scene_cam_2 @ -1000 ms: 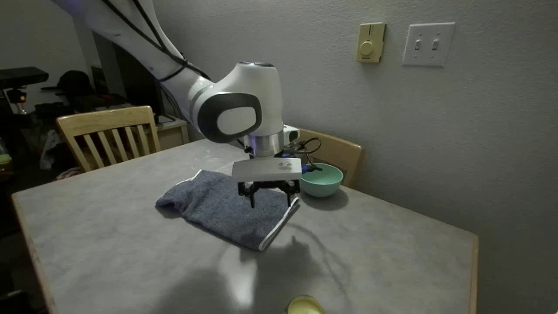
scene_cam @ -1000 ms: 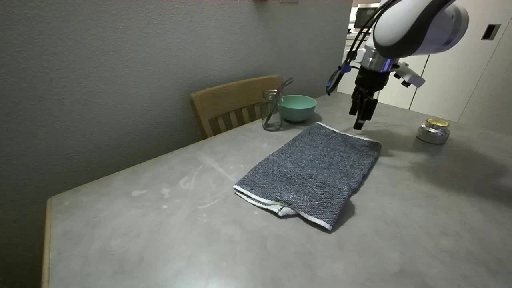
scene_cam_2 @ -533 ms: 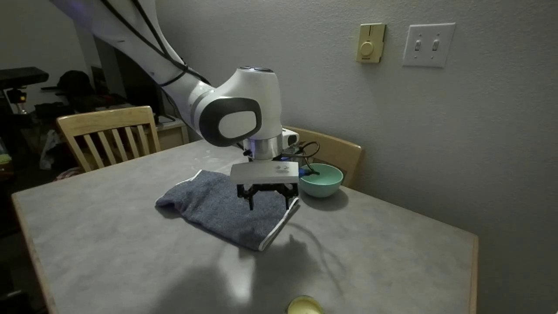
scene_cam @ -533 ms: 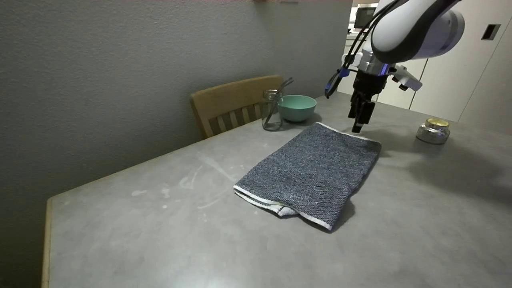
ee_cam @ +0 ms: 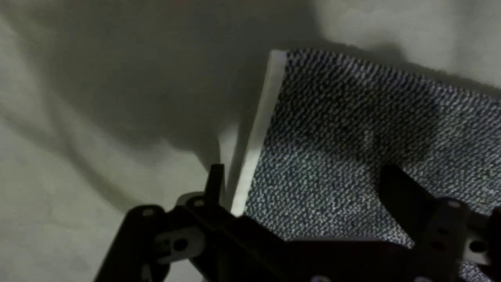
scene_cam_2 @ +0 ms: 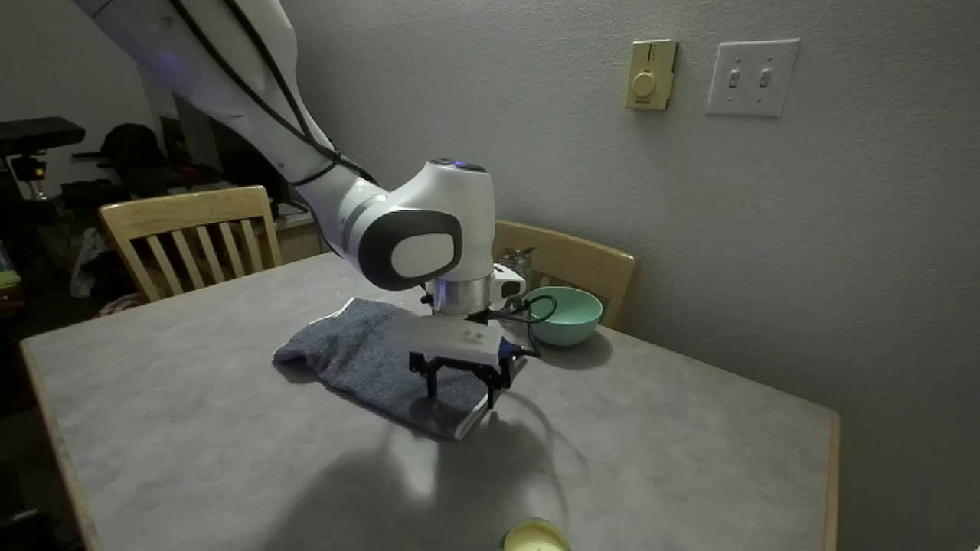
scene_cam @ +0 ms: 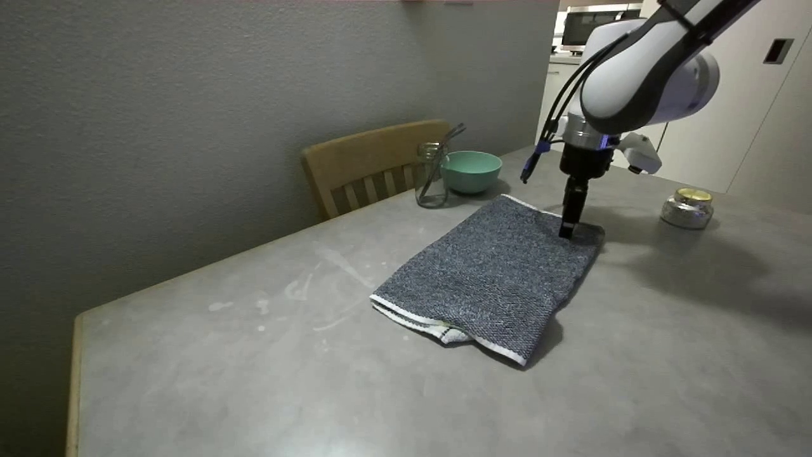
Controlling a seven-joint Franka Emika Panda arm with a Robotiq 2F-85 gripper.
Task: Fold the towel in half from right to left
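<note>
"While the fingers (ee_cam: pixel 405 197) straddled its hem (ee_cam: pixel 259 129), wide apart and empty, where was the towel (scene_cam: pixel 488 273)?"

"Near the tabletop (scene_cam: pixel 254 368) edge by the bowl (scene_cam: pixel 471 171); good pinching probably needed one finger under that hem."

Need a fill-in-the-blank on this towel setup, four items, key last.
1. With its fingers spread apart, the claw is ____.
2. In the wrist view, one finger shows against the towel, the other against the ____ that the towel lies on.
3. The wall plate carries ____ toggle switches.
4. The glass jar stands beside the green ____.

Missing words: open; table; two; bowl.
</note>
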